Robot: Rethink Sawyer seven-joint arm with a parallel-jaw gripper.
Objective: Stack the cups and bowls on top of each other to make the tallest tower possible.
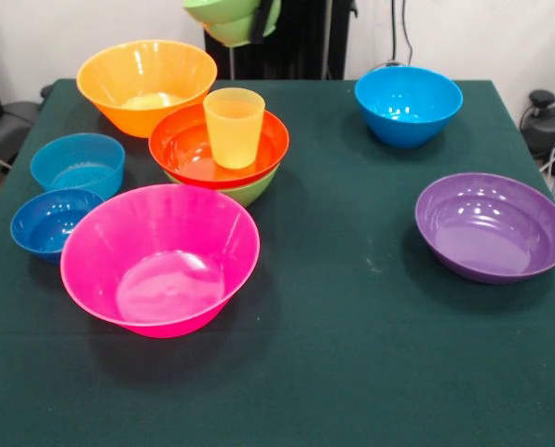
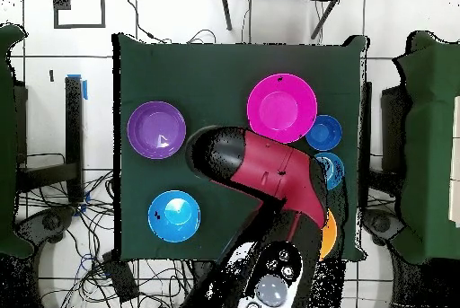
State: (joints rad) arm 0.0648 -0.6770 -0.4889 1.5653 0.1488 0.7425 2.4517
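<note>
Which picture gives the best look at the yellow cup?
The front view: the yellow cup stands upright and unobstructed in the red-orange bowl, which is nested in a green bowl. In the overhead view the robot's arm hides it entirely.

Yellow cup (image 1: 234,126) upright in red-orange bowl (image 1: 218,144), nested on green bowl (image 1: 251,191)

green table (image 1: 371,372), coloured bowls (image 1: 161,256)

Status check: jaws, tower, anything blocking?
Gripper shut on small green bowl, above table. Tower: yellow cup in red-orange bowl, on green. Nothing blocking.
</note>
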